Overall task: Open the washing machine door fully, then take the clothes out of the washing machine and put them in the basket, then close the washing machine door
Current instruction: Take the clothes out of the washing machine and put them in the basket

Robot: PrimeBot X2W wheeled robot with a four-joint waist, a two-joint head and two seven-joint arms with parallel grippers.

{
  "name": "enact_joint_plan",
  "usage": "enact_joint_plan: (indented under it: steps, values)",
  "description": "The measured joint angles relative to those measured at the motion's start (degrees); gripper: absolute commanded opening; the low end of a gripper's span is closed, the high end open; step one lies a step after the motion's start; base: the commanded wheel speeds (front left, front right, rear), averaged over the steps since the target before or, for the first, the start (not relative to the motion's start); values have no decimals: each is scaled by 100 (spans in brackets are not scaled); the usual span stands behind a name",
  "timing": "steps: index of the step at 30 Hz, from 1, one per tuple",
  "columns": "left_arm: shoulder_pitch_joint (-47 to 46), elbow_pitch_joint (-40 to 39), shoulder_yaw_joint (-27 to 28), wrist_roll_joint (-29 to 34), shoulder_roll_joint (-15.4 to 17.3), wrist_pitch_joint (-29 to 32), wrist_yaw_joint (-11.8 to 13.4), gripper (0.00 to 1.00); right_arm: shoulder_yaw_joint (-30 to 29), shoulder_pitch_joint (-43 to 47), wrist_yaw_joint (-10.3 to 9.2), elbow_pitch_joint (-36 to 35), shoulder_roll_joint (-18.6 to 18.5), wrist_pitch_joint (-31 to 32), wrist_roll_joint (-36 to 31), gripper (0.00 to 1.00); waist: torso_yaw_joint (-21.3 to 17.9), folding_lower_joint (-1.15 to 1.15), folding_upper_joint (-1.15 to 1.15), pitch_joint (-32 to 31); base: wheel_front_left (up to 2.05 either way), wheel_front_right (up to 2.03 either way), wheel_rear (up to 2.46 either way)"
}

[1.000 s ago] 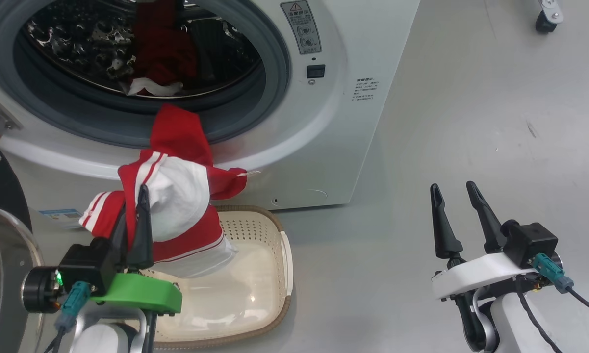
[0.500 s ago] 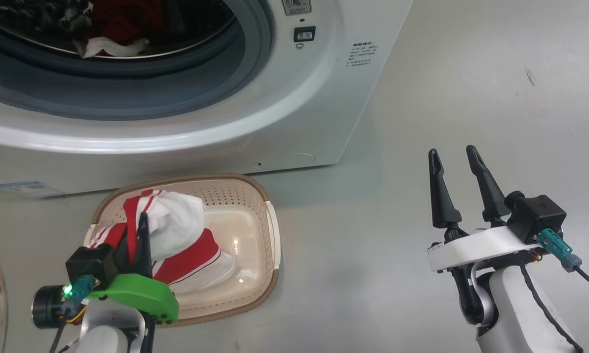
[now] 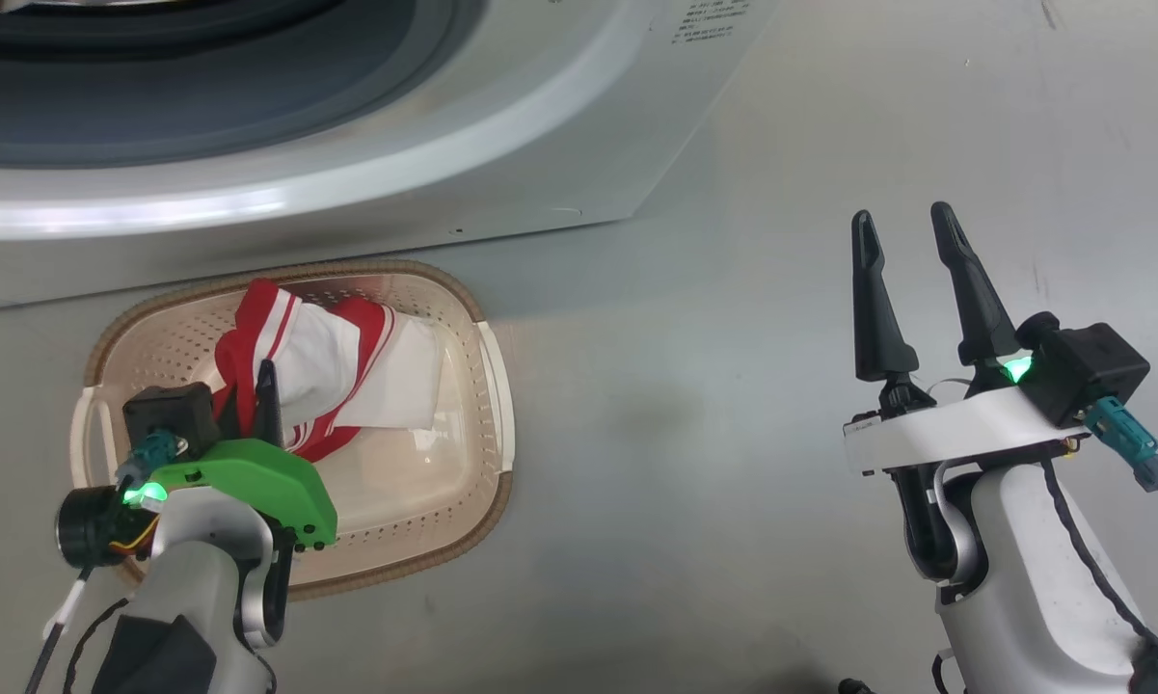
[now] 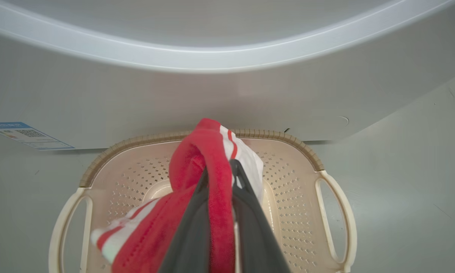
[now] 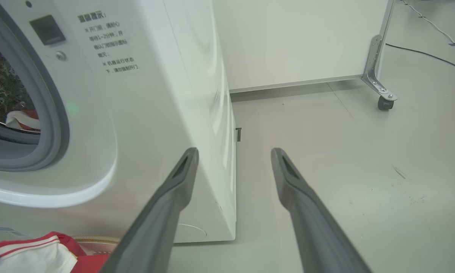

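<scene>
White forearms (image 3: 1032, 559), long black gripper fingers (image 3: 873, 308), green left wrist cover (image 3: 251, 477), teal cable plugs (image 3: 1123, 439)

Scuffed grey floor (image 5: 326, 159), white panel (image 5: 295, 38) on a metal leg with castor (image 5: 383, 103), black cable (image 5: 428, 56) nearby

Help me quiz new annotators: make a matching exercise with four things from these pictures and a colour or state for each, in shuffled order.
Things:
1. left gripper
2. right gripper
3. basket
4. washing machine

Colours or states:
A. open, holding nothing
B. white, with a grey seal
C. shut on the clothes
D. cream, with a brown rim

Pairs: 1-C, 2-A, 3-D, 4-B.
</scene>
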Motion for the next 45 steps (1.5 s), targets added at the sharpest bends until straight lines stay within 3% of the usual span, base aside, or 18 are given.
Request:
enact_joint_plan:
  steps: [13, 24, 25, 27, 28, 45]
  values:
    - [-1027, 1296, -181, -85, -60, 460, -308, 0, 158, -343, 23, -159, -4, 0, -143, 100, -143, 0, 0, 853, 0, 0, 0]
    - [-1509, 2047, -123, -257, -90, 399, -438, 0, 322, -409, 58, -160, -12, 0, -156, 100, -41, 0, 0, 1022, 0, 0, 0]
    - [-1545, 2113, -124, -272, -93, 346, -447, 6, 321, -414, 58, -151, -12, 0, -156, 100, -35, 0, 0, 1018, 0, 0, 0]
    - [-1588, 2245, -125, -281, -99, 272, -488, 62, 318, -427, 59, -110, -12, 0, -157, 100, -25, 0, 0, 988, 0, 0, 0]
    - [-1592, 2309, -121, -283, -104, 214, -488, 100, 314, -427, 59, -91, -13, 0, -162, 100, -21, 0, 0, 966, 0, 0, 0]
    - [-1578, 2564, -81, -315, -148, -1266, -661, 100, 75, -330, 82, 372, -16, 0, -263, 100, 104, 0, 0, 153, 0, 0, 0]
